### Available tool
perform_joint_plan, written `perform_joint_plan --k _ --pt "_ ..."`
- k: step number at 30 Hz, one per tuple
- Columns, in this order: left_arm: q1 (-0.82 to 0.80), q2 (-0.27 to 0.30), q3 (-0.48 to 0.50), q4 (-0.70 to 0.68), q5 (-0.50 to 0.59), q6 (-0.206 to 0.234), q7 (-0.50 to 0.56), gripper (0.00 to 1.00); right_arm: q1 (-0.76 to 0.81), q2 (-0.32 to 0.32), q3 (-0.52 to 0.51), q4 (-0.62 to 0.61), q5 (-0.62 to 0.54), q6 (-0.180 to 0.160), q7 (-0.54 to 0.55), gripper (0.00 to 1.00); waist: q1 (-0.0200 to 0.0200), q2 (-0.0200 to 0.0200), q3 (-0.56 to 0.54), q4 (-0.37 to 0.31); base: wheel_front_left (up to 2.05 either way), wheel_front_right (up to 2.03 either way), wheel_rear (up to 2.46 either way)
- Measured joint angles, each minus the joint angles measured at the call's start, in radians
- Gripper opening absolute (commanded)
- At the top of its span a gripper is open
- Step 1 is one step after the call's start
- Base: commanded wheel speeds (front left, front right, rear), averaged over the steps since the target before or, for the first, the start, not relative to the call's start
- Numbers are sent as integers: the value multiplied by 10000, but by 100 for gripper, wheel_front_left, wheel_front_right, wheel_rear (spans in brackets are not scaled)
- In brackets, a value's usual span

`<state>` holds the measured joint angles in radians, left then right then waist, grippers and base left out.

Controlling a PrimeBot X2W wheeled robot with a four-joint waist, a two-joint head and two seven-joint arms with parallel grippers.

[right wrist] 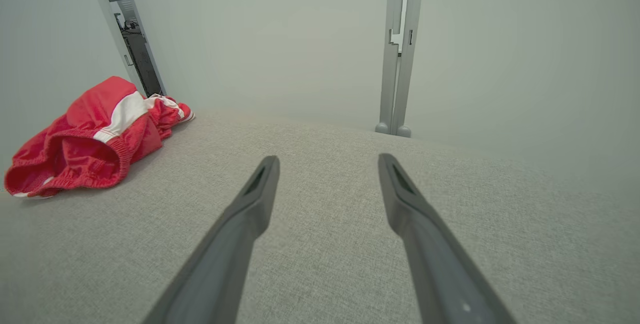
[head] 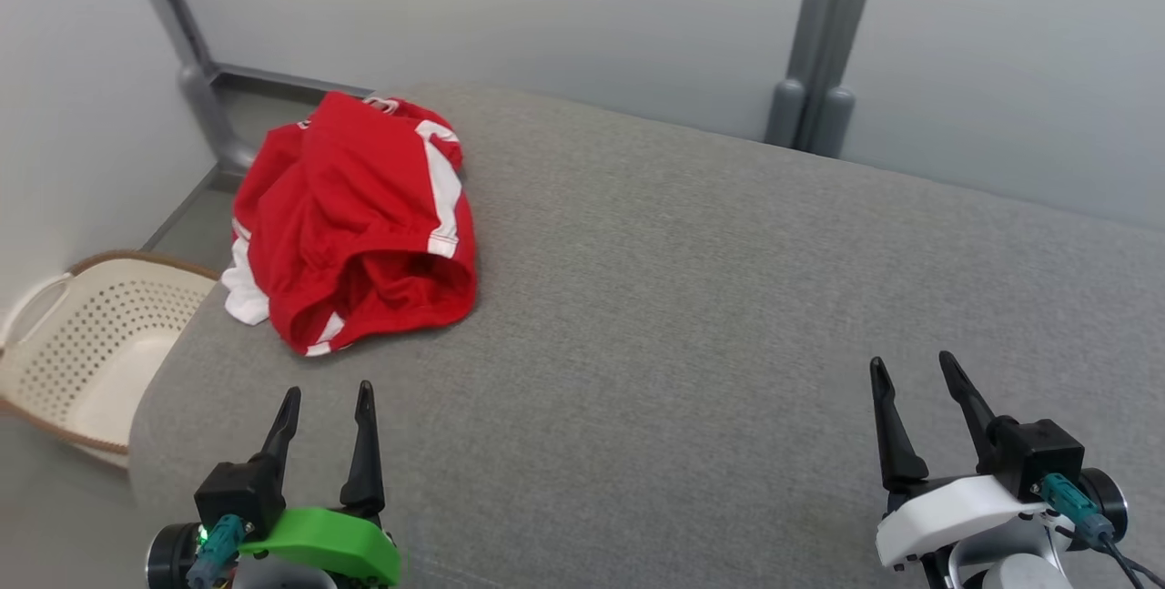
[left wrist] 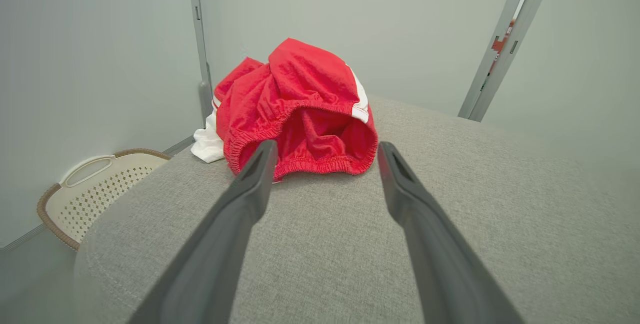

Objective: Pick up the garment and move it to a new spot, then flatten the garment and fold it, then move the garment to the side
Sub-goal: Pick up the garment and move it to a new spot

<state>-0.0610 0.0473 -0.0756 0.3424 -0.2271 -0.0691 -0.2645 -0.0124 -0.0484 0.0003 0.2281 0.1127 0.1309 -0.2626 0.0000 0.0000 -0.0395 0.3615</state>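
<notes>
Garment (head: 355, 225) lies crumpled at the cushion's (head: 692, 298) far left corner, its white hem at the left edge. Basket (head: 91, 334) sits on the floor beside that edge. Centre and right of the cushion are open fabric. Left claw (head: 329, 389) stands apart, empty, near the garment. Right claw (head: 911, 359) stands apart, empty, well clear. The left wrist view shows the waistband gaping toward the claw.

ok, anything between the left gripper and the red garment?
Nothing visible. The open left gripper points at the red garment across bare grey cushion, not touching it. The laundry basket sits past the cushion's left edge, off that line.
</notes>
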Motion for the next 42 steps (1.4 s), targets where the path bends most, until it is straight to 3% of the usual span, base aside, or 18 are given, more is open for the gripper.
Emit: perform_joint_plan --k 10,26,34,42 --pt "152 10 533 -343 -4 77 -2 100 -395 8 464 109 -19 0 -2 100 0 0 145 1359 0 0 0" --pt "310 8 780 -523 -90 238 -2 100 -696 6 625 336 -61 0 -2 100 0 0 524 1671 0 0 0" --pt "-1464 8 736 1432 -384 -75 8 100 -590 6 399 238 -209 0 -2 100 0 0 603 1627 0 0 0" --pt "-4618 12 777 4165 -1835 -337 1333 100 -498 12 351 15 -704 0 -2 100 1 0 1011 1384 0 0 0"
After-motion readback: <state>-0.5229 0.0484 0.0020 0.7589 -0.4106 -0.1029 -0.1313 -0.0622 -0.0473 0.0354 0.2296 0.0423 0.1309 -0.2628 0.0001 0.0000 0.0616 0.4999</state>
